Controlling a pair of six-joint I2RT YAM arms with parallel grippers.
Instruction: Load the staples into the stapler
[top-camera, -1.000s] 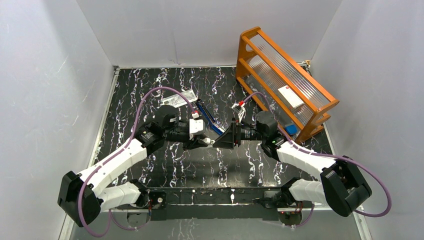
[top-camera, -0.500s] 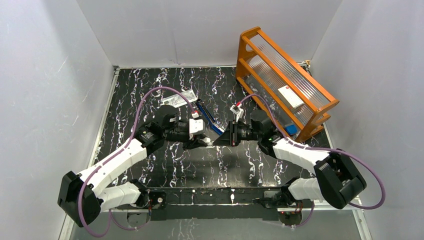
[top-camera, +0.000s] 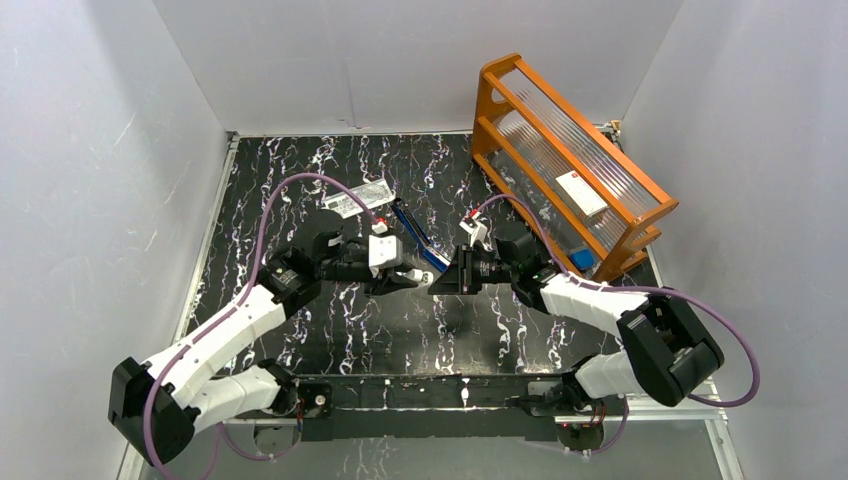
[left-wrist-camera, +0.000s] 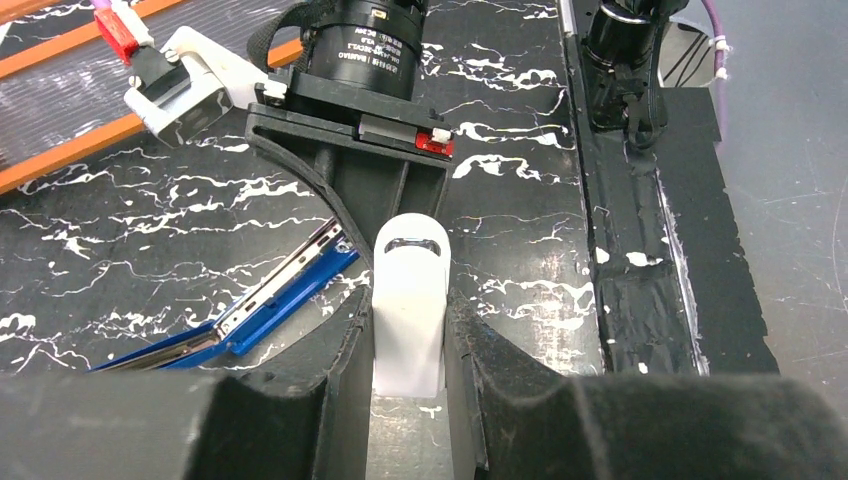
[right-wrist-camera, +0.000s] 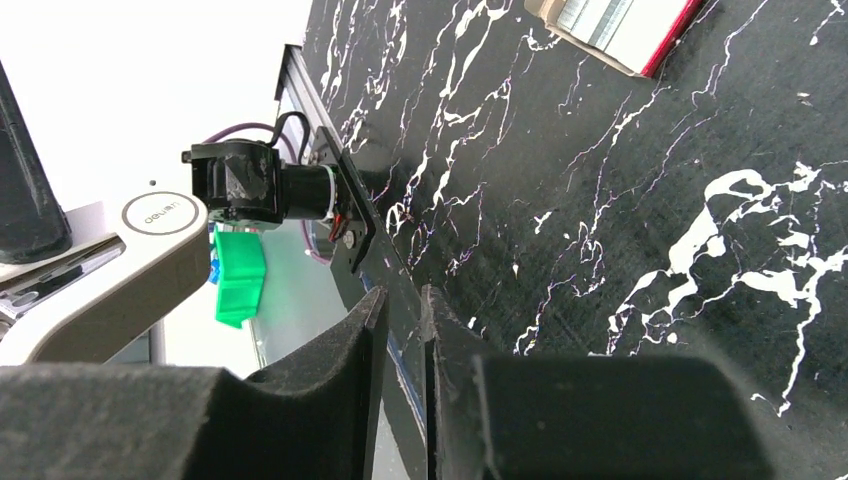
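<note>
Far back on the left of the black marbled table (top-camera: 300, 180), a box (top-camera: 352, 200) is lying flat. In the right wrist view the staples (right-wrist-camera: 592, 14) are showing as grey strips side by side against that box, well apart from both arms. Whether they are sitting in it or on it I cannot tell.

In front of the box, the left gripper (top-camera: 408, 281) is reaching toward the middle of the table. It is gripping a white gadget (left-wrist-camera: 408, 290), which is standing out past its two black fingers (left-wrist-camera: 480, 360).

Behind and between the two grippers, the stapler (top-camera: 420, 240) is lying swung open on the table, with its blue body and silver rail facing up and one end pointing toward the grippers.

The right gripper (top-camera: 438, 282) is pointing left, nose to nose with the left one. Its jaws are standing almost together with only a thin slit between them. Whether anything is pinched there I cannot tell. Seen from the left wrist, one of its fingers is curving down right at the end of the stapler's rail.

At the far right an orange rack (top-camera: 640, 195) is leaning, tilted, by the wall.
</note>
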